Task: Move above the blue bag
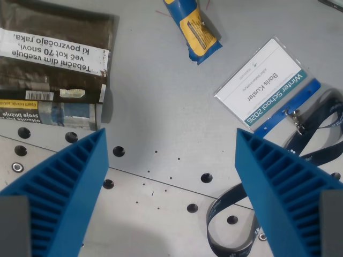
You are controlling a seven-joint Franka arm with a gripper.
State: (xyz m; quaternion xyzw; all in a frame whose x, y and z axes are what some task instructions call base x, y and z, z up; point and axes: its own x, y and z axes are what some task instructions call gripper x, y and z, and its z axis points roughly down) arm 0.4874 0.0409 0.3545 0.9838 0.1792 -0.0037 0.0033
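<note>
Wrist view, looking down on grey surface point(161, 107) w/ screw holes. Gripper point(171, 160) spread wide, nothing btwn the blue ribbed fingers point(64, 182), only bare surface below.

Blue bag point(193, 27) w/ yellow label lies at top centre, partly cut by frame edge, tilted, well apart from gripper.

Wrist view's left: dark tobacco pouch point(53, 69) w/ white warning text, lying flat, just above left finger tip. Wrist view's right: name badge point(265, 80), "Winter School 2026", clipped to dark blue lanyard point(321, 144) that loops down past right finger toward bottom edge.

Open surface btwn gripper and bag; pouch and badge sit to either side.
</note>
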